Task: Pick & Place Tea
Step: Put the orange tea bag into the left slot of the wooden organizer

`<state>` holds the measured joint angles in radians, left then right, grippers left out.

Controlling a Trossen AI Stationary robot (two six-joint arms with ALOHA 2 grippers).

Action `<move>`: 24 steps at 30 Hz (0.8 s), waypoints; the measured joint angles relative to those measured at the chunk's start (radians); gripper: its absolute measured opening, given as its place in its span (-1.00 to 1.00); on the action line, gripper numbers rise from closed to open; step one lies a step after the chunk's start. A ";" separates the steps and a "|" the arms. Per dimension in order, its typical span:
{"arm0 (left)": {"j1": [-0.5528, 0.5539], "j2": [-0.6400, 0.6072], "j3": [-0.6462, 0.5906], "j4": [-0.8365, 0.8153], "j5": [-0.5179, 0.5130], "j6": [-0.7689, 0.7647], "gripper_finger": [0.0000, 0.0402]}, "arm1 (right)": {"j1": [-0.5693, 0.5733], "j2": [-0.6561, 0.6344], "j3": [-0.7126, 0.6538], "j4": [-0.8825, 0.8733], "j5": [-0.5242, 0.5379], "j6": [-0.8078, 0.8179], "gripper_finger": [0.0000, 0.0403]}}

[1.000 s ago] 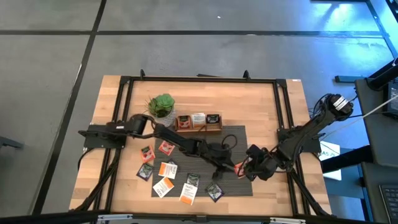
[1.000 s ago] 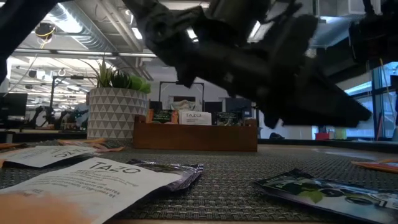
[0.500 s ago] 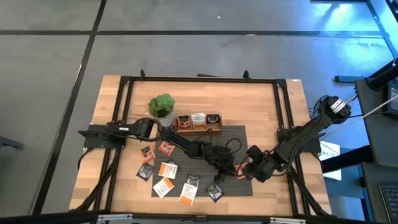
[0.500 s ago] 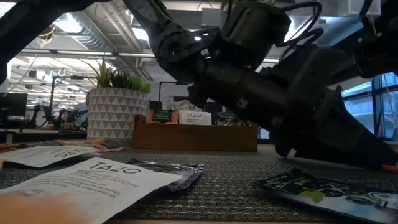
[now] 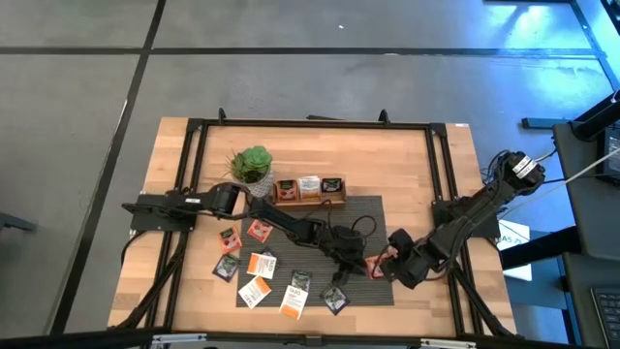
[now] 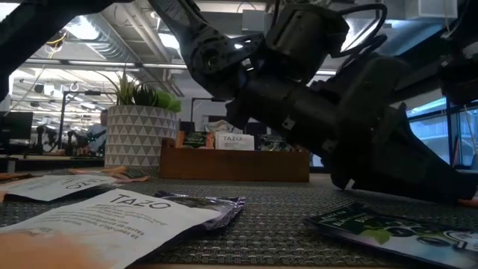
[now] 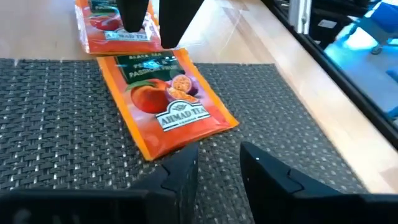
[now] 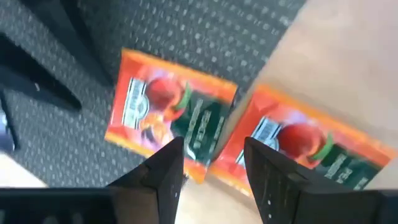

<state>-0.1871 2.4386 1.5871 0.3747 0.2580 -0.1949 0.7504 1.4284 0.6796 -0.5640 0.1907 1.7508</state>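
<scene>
Two orange tea sachets lie flat, side by side, at the right edge of the dark woven mat (image 5: 373, 218). One (image 7: 165, 102) (image 8: 168, 109) is on the mat; the other (image 7: 115, 28) (image 8: 305, 146) is on the bare wood beside it. My left gripper (image 7: 221, 165) (image 5: 354, 265) is low over the mat, open, its fingertips just short of the near sachet's edge. My right gripper (image 8: 214, 162) (image 5: 392, 264) hangs open above both sachets, pointing steeply down. More sachets (image 5: 262, 264) lie loose on the table's near left.
The wooden tray (image 5: 310, 190) (image 6: 235, 161) with upright sachets stands at the mat's far edge, and the potted plant (image 5: 254, 165) (image 6: 138, 127) is to its left. A white sachet (image 6: 112, 217) and dark ones (image 6: 396, 228) lie on the mat's near part. Black frame rails (image 5: 446, 194) run along the table's sides.
My left gripper has sunk toward the mat and tipped a little, ending low in front of the orange sachet. My right gripper has rolled about its own axis and come down a little over the two orange sachets. Both stay open.
</scene>
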 joint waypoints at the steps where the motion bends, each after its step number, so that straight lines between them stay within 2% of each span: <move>1: 0.000 -0.004 0.000 0.006 0.003 0.007 -0.43 | 0.009 0.000 0.000 0.000 0.005 0.003 -0.16; 7: -0.002 -0.022 0.001 0.079 -0.009 0.013 -0.42 | 0.038 0.000 0.000 0.015 0.056 0.029 -0.16; 10: -0.001 -0.007 0.001 0.069 -0.067 0.014 -0.43 | 0.039 0.000 0.000 0.036 0.075 0.029 -0.16; 15: 0.000 0.013 0.000 0.058 -0.106 0.014 -0.44 | 0.039 0.007 0.000 0.038 0.078 0.029 -0.16; 24: 0.001 0.025 0.002 0.068 -0.110 0.014 -0.43 | 0.039 0.040 0.000 0.052 0.065 0.102 -0.16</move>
<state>-0.1866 2.4634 1.5890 0.4427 0.1478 -0.1809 0.7898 1.4687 0.6796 -0.5116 0.2554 1.8524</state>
